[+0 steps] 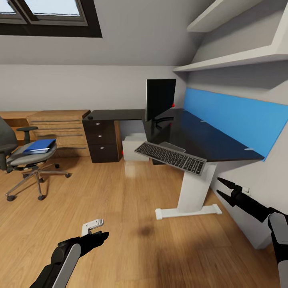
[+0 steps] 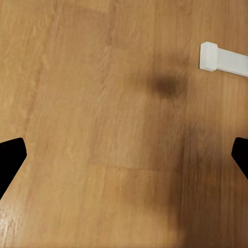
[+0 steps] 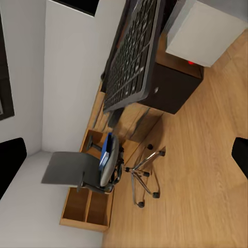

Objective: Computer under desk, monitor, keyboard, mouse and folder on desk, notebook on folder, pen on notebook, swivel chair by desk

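The black monitor (image 1: pixel 160 99) stands on the glossy black desk (image 1: pixel 208 138). The grey-framed keyboard (image 1: pixel 171 157) (image 3: pixel 132 57) lies tilted at the desk's near edge, partly overhanging it. Under the desk sits the light grey computer (image 1: pixel 134 146) (image 3: pixel 202 28). At the left stands the grey swivel chair (image 1: pixel 22 158) (image 3: pixel 77 168), away from the desk, with the blue folder (image 1: pixel 39 146) (image 3: pixel 107 152) on its seat. My left gripper (image 1: pixel 102 236) (image 2: pixel 124 160) hangs open over bare floor. My right gripper (image 1: pixel 220 187) (image 3: pixel 124 160) is open beside the desk's leg, below the keyboard. What looks like the mouse lies on the left end of the desk's far wing; notebook and pen are out of view.
A dark three-drawer unit (image 1: pixel 102 140) stands under the desk's far wing, low oak cabinets (image 1: pixel 60 126) beyond it. The white desk leg and foot (image 1: pixel 194 192) (image 2: pixel 222 58) stand near my right arm. A blue wall panel (image 1: pixel 232 116) and white shelves (image 1: pixel 240 60) line the right wall.
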